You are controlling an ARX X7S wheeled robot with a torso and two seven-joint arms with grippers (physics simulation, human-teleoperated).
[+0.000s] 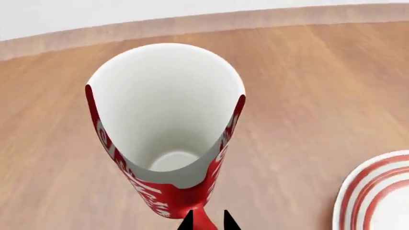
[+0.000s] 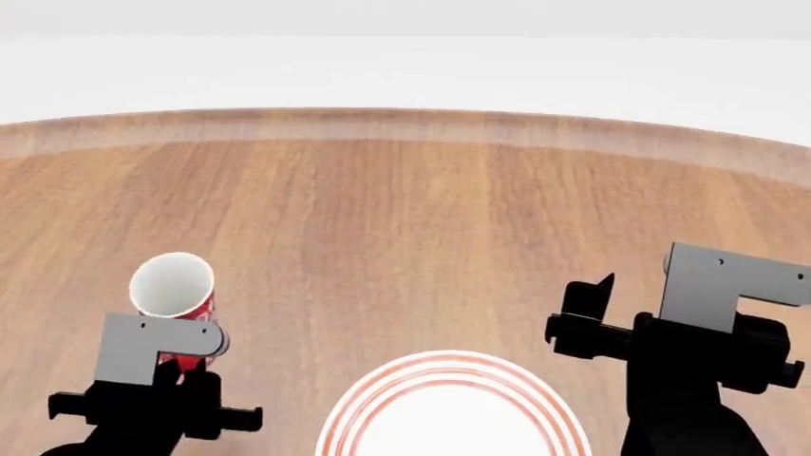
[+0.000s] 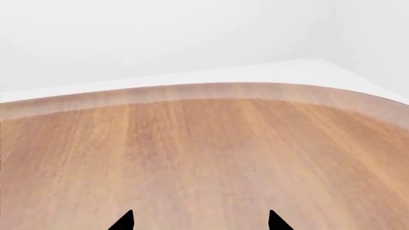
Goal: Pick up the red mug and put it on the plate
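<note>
On table (image 2: 419, 218) | left tool (image 1: 208, 221) pinching red mug (image 1: 166, 124) handle | right tool (image 3: 199, 221) spread

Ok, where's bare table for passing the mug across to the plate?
Bare wood lies between the red mug and the plate, and across the table beyond both. It is tight only at the left gripper, closed on the mug's handle.

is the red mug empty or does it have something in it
Empty. The left wrist view looks straight into the red mug: bare white walls down to a clean white bottom. The left pincer sits at its handle.
</note>
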